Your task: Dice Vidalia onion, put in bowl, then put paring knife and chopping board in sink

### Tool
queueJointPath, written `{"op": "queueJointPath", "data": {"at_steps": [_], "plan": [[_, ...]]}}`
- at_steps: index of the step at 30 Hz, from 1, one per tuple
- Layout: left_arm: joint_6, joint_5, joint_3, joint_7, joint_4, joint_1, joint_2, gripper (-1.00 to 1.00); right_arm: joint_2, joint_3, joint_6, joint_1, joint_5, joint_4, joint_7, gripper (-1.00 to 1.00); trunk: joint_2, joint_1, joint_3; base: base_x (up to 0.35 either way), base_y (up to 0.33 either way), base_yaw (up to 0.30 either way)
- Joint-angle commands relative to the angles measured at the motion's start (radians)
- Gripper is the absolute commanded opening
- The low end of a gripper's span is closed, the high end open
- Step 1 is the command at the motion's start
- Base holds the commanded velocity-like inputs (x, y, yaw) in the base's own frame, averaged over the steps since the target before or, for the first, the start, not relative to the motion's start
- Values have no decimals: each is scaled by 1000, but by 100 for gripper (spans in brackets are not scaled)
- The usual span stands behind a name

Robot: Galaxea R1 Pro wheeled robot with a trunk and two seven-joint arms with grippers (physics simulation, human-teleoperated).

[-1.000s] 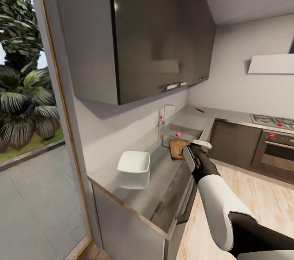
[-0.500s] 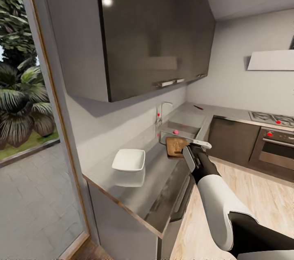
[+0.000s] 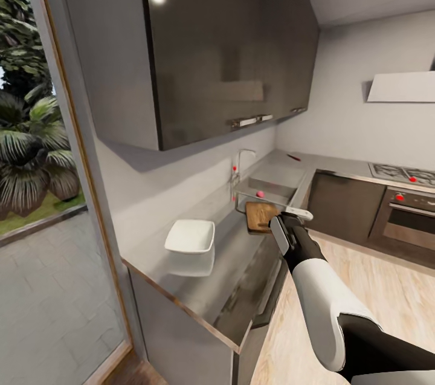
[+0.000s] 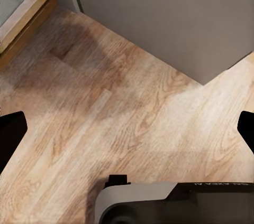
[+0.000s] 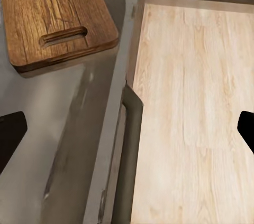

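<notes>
**A:** Head view first. Where do you stand?

**B:** You are short of the long smooth grey table. The white glossy square bowl sits on it at about nine o'clock from your right tool. Beyond that, the dark brown wooden chopping board lies just this side of the grey steel sink, with a small pinkish-red round thing in the basin, probably the onion. A slim reddish item lies far off on the table at about twelve o'clock; it may be the paring knife, too small to be sure.

**A:** And the left wrist view?

**B:** Plank floor and a grey cabinet corner. Your left tool's dark fingertips stand wide apart, nothing between them. There is writing on the dark casing near the edge, but too blurred to read.

**A:** Right wrist view?

**B:** The board's slotted end and the table's front edge above a drawer handle. The right tool's tips are likewise spread and empty.

**A:** How do I do this step well?

**B:** I judge you are approaching. Roll closer until the sink is under your arm, then reach for the onion from above.
</notes>
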Motion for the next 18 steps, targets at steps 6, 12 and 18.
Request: {"op": "queueJointPath", "data": {"at_steps": [6,12,18], "plan": [[-3,0,0,0,1,0,0,100,1,-2,3,0,-4,-1,-4,100,-1,1,0,195,67,0],[-3,0,0,0,1,0,0,100,1,-2,3,0,-4,-1,-4,100,-1,1,0,219,67,0],[-3,0,-1,0,1,0,0,100,1,-3,3,0,-3,-1,-4,100,-1,1,0,71,19,0]]}}
